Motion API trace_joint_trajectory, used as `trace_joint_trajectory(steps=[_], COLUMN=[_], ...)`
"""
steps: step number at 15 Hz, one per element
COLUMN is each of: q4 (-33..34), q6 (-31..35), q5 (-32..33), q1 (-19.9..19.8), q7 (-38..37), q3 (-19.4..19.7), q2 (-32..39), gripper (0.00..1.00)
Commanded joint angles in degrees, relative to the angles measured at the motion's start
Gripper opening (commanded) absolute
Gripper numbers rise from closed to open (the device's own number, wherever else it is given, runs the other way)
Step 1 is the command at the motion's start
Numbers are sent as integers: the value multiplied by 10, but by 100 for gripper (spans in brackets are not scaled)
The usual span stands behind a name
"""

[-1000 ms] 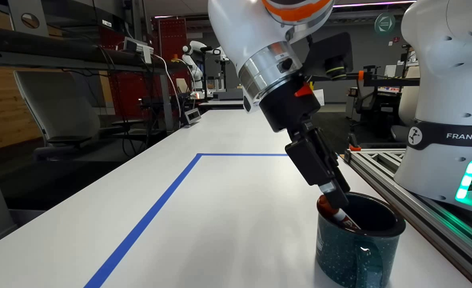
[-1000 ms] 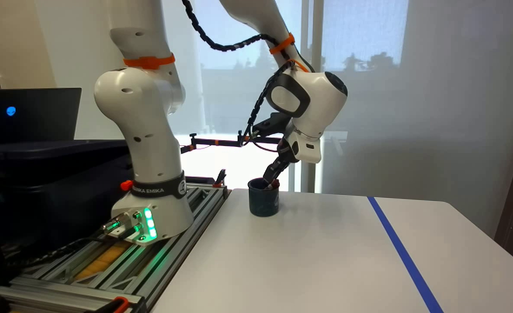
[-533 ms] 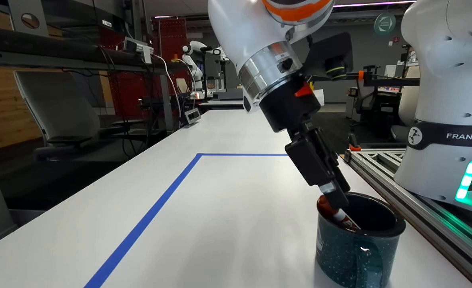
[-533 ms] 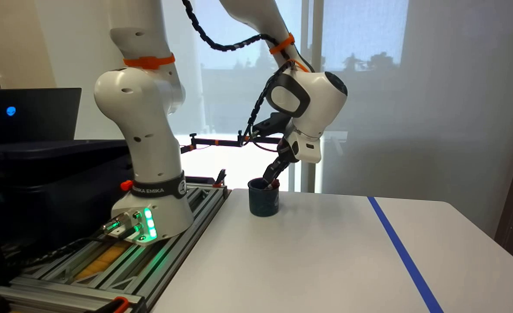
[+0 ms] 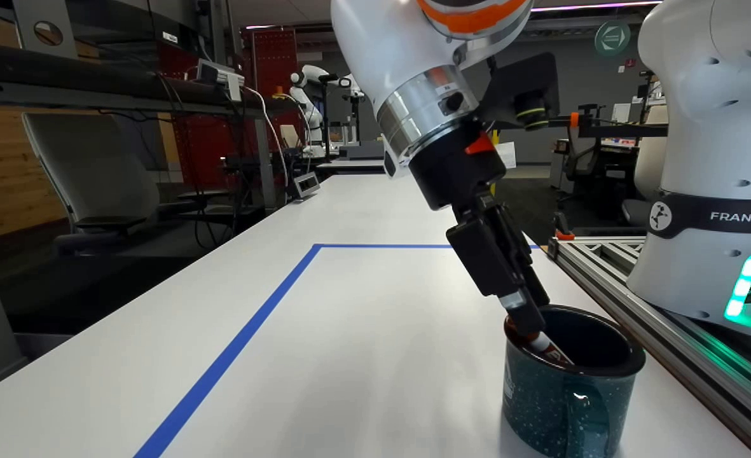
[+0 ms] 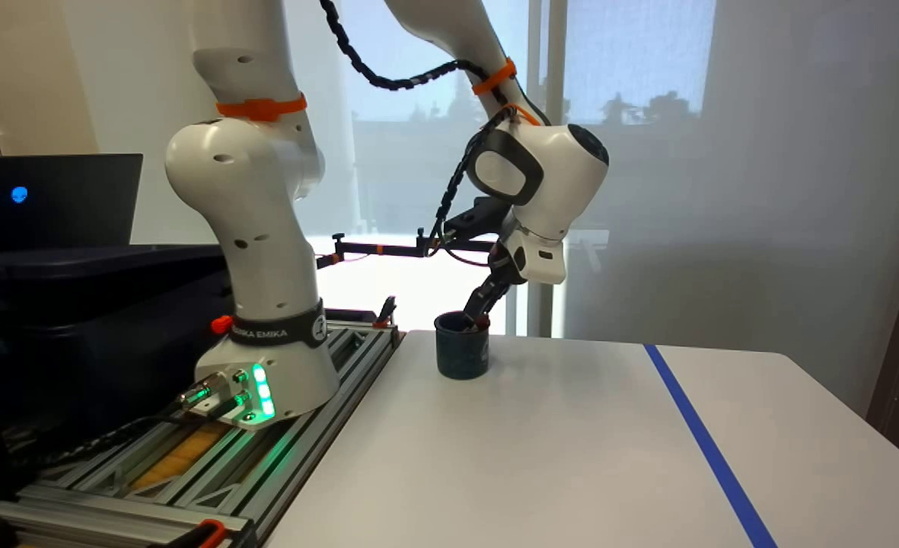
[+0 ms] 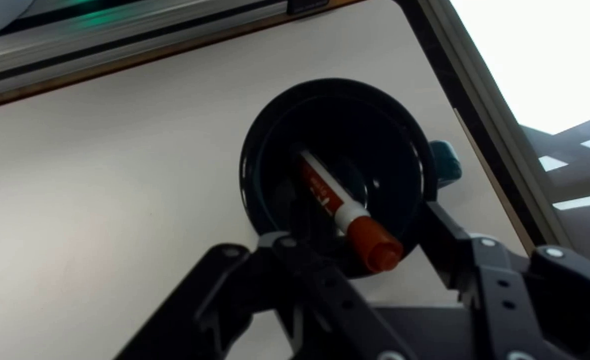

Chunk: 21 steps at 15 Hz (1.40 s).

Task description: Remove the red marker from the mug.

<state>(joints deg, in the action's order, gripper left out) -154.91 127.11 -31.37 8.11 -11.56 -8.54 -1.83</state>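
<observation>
With the mug [image 7: 379, 150] as the dial in the wrist view, a metal rail [image 7: 125, 55] slants across ten o'clock and the pale table [image 7: 100, 190] fills nine. The gripper [image 7: 367, 225] enters from six with its fingers [image 7: 324, 280] spread, pinching nothing; the one at about seven reaches over the mug's mouth, though I cannot tell whether it touches anything. Next comes the red marker [image 7: 348, 215], inside the mug and leaning, its far end toward ten and its cap [image 7: 372, 240] sticking past the rim at five, roughly midway between the fingers. The other finger lies near four, and the handle [image 7: 444, 162] shows at three. (In an exterior view a finger [image 5: 528, 317] masks most of the cap, so the wrist view is the better judge.)

The step in hand looks to be lining up the grasp; the marker is not yet held. The next move, I judge, calls for settling the fingers a touch deeper around the cap, closing on it, then drawing the marker out along its own lean, toward five o'clock, before swinging away. The likeliest trouble is a finger catching the rim on the way.
</observation>
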Motion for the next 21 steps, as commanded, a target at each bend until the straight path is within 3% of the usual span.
trace_joint_trajectory(steps=[1,4,7,8,10,13,16,19,21], q4=[-12,-14,-15,-15,-14,-14,-14,-13,-13], q6=[17,23,25,26,26,27,27,29,31], q5=[-17,-22,-22,-22,-22,-21,-19,-17,-17], q1=[9,11,12,12,13,13,12,11,11], q7=[14,18,21,21,22,23,23,24,24], q3=[-6,-9,-10,-10,-9,-9,-8,-7,-7], q2=[-16,-17,-16,-16,-16,-15,-15,-13,-12], gripper=[61,58,37,39,27,29,40,44,41])
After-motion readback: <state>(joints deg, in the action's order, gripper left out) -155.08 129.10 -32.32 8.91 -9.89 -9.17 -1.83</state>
